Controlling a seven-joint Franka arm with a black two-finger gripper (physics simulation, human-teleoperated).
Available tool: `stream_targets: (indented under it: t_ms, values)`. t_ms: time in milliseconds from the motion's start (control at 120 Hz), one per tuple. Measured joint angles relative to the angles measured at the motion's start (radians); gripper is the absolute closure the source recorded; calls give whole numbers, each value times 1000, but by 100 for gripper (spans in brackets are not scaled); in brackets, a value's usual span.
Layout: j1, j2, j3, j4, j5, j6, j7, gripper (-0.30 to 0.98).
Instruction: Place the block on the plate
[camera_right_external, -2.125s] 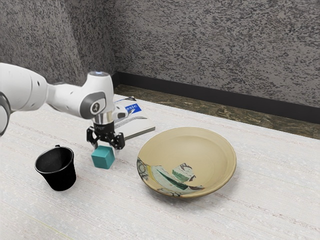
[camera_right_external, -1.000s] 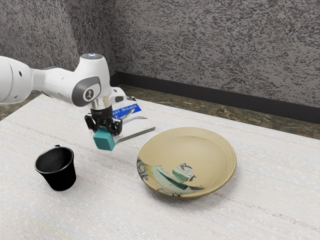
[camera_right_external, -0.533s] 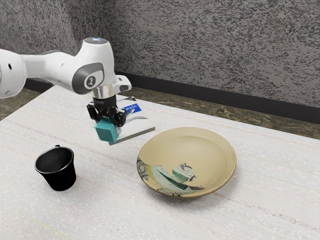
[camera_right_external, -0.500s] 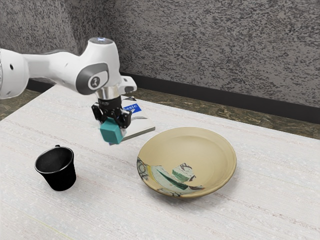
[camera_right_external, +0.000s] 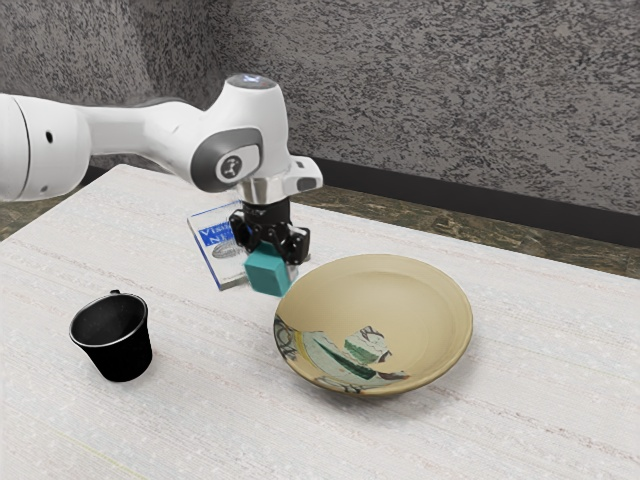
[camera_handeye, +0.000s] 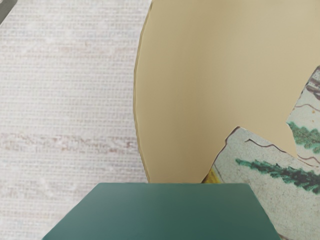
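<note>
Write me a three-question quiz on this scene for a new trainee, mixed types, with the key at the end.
1. True or false: the black cup stands upright on the table, apart from the plate.

2. Which thing does the gripper hold?
A) the black cup
B) the teal block
C) the book

3. Fill in the blank: the title panel on the cover of the book is ______ in colour.

Key: 1. True; 2. B; 3. blue

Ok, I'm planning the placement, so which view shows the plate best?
The exterior view: the plate appears nearly whole there, with its rim and painted patch. The wrist view shows part of it closer, cut off by the picture's edges and the block.
</note>
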Motion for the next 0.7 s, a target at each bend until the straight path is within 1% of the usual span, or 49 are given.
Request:
stream_targets:
  t_ms: [192,375,700]
  values:
    - [-31,74,1,57,14,0,-14,28]
    - [-42,96,1,71,28,1,-27,28]
    - [-63,186,4,107,54,16,-44,28]
